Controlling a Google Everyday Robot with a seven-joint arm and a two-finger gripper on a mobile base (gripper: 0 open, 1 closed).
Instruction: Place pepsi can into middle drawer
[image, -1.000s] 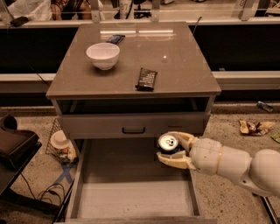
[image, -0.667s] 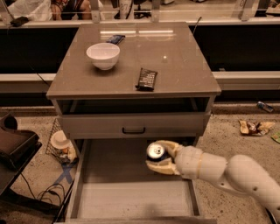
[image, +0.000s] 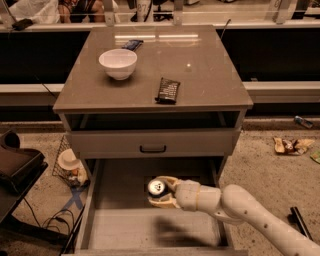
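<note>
The pepsi can (image: 156, 187) has shifted left and lower than a moment ago. It sits pinched between my jaws, one above it and one below, in my gripper (image: 159, 192). Its silver top faces the camera, long axis roughly upright, over the open middle drawer (image: 150, 231).

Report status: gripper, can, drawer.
Gripper shut on pepsi can, fingers above and below it. Can over the open middle drawer, not yet released. Nothing visible in the way.
</note>
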